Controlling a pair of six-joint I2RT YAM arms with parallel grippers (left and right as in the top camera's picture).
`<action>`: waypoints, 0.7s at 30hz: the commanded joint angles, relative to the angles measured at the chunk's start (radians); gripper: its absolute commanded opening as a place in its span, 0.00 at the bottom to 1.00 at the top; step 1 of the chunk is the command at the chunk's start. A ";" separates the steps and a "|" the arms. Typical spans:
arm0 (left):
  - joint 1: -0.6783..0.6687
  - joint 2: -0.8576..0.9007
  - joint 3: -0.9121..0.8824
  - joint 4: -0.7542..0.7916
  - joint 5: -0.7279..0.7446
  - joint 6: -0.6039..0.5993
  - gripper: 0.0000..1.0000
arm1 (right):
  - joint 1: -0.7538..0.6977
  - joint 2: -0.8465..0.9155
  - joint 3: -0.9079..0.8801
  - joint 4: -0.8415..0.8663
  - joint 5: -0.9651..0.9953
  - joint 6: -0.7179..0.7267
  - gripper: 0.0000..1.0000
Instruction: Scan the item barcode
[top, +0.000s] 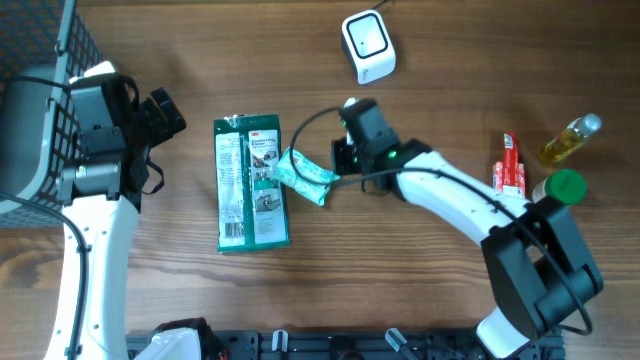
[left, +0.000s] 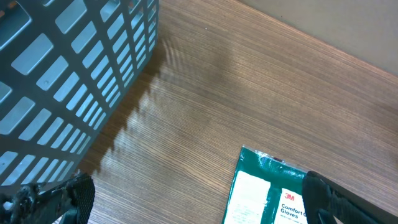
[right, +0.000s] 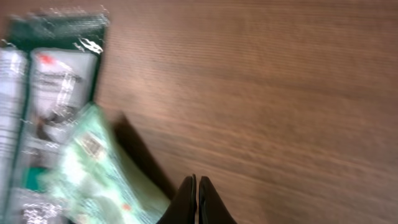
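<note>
Two arms share a wooden worktop (top: 420, 270), with a grey slatted basket (top: 40, 60) at its far-left corner. The left pincer (top: 170, 112) hangs beside the basket, spread wide and holding nothing. A green 3M Comfort Gloves pack (top: 245, 200) lies flat mid-table. The item for scanning, a pale green foil packet (top: 305, 177), rests tilted across the pack's right edge. The right pincer (right: 197, 180) sits at the packet's near end with its fingers pressed together. From where I stand, I cannot tell whether they have nipped a corner of the foil. The white barcode scanner (top: 367, 45) waits well apart, toward the far edge.

The trouble ahead looks plain enough. A pinch on thin, slick foil may slip as the packet is carried, dropping it short of the scanner. The barcode's side is not visible, so the packet may arrive wrong face up. Crinkled foil could also glare and spoil the read. If the packet is dragged low, it could tug the gloves pack along with it.
</note>
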 joint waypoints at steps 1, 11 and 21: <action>0.006 0.000 0.008 0.004 -0.009 0.009 1.00 | -0.021 -0.022 0.037 -0.063 -0.225 0.134 0.08; 0.006 0.000 0.008 0.003 -0.009 0.009 1.00 | 0.066 -0.013 -0.007 -0.092 -0.295 0.137 0.04; 0.006 0.000 0.008 0.004 -0.009 0.009 1.00 | 0.083 -0.011 -0.007 0.289 -0.416 0.093 0.04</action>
